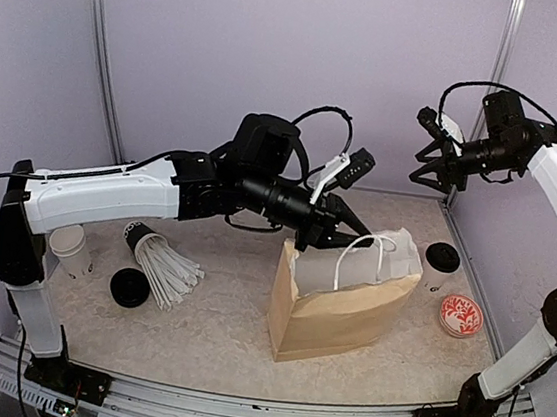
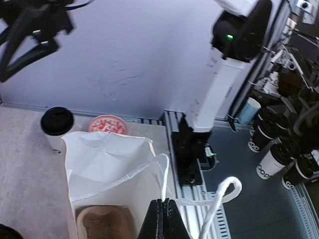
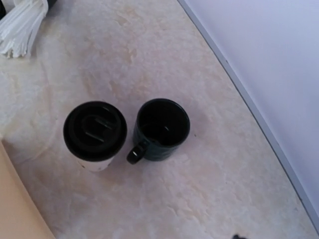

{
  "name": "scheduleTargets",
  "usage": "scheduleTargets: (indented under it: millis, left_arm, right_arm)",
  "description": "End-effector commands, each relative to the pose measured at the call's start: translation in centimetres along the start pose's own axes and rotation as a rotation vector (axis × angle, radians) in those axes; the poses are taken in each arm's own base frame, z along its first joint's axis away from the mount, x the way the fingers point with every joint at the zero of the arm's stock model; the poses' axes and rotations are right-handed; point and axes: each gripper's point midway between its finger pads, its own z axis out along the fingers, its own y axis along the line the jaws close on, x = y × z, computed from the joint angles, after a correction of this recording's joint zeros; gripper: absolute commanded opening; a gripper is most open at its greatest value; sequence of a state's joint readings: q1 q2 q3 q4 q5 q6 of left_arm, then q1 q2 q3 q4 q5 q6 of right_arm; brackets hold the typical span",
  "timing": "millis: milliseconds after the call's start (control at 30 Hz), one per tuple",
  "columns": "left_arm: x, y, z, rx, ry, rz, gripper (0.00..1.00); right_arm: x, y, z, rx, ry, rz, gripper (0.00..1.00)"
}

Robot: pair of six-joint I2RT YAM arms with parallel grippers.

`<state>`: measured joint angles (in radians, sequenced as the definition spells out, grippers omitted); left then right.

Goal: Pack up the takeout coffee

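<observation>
Packing had barely started, by our read. The left gripper [image 2: 162, 206] was pinched fully shut on the bag's white handle [image 2: 164, 177], apparently holding the bag [image 1: 336, 321] open at the top. Inside the bag we saw only a cardboard carrier [image 2: 102, 221], and the part in view had no cup in it; the rest of the interior was hidden. A lidded cup [image 1: 441, 259] stood on the table just beside the bag on the right arm's side, not touching it, with a red-and-white tin right next to it in the left wrist view. Well away from the bag on the left arm's side stood an open cup [image 1: 71, 245] with no lid, and a loose lid [image 1: 130, 287] lay near it. The right gripper [image 1: 424, 150] hung high above the table beyond the bag's right side, fingers spread apart and holding nothing. We judged that the lidded cup remained to be picked up and set in the carrier, and the open cup probably needed lidding and packing too.
</observation>
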<state>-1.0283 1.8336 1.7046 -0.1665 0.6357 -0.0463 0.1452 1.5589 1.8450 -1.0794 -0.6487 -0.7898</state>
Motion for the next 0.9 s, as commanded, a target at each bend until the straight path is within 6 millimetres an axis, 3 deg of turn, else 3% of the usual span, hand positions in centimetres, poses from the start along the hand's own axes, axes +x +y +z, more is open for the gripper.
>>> scheduleTargets:
  millis: [0,100,333,600,867]
  left_arm:
    - [-0.8,-7.5,-1.7,0.118,0.008,0.147,0.00]
    - [-0.2,-9.5,-1.9,0.139,0.029,0.167,0.00]
    - [3.0,-10.8,-0.6,0.194,0.133,0.125,0.00]
    - [1.7,-14.5,0.2,0.287,0.106,0.160,0.00]
    - [4.5,-18.2,1.7,0.321,0.144,0.110,0.00]
  right_arm:
    - [-0.8,-0.2,-0.1,0.002,-0.055,0.020,0.61]
    - [-0.7,-0.1,0.2,-0.013,-0.060,0.029,0.61]
    - [-0.8,1.0,0.3,-0.066,-0.084,0.046,0.61]
    - [-1.3,2.0,0.1,-0.123,-0.108,0.055,0.61]
    - [-0.2,3.5,1.1,-0.209,-0.116,0.096,0.61]
